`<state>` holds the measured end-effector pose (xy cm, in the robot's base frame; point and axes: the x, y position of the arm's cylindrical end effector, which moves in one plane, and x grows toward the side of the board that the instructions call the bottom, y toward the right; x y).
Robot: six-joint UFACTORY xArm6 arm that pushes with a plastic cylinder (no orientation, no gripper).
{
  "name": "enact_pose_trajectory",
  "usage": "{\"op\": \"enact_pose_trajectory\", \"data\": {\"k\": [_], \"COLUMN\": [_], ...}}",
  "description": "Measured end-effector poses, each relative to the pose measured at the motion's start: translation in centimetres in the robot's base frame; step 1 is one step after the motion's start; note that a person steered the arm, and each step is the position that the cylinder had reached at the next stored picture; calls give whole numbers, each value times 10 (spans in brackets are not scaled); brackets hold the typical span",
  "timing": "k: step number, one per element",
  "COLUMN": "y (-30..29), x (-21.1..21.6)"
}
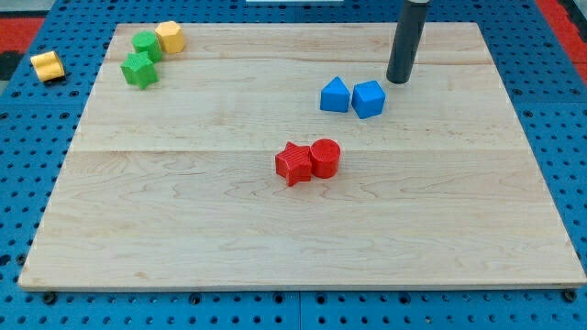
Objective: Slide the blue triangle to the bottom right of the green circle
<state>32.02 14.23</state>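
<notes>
my tip [397, 81], the lower end of the dark rod tool that holds nothing, rests on the pale wooden desk [183, 229] just above and right of the blue cube [369, 99], which touches the blue triangle [336, 95] on its left. the green circle [146, 44] sits far off at the view's top left, beside the green star [139, 71] and yellow hexagon [170, 37].

My tip [398, 81] rests just right of and beyond the blue cube [369, 99], which touches the blue triangle [336, 95]; the green circle [147, 45] sits far left.
</notes>
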Motion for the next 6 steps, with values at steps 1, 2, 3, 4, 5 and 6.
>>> {"op": "enact_pose_trajectory", "data": {"k": [1, 2, 3, 4, 5, 6], "y": [-33, -34, -34, -34, -35, -51], "x": [26, 26, 25, 21, 14, -4]}}
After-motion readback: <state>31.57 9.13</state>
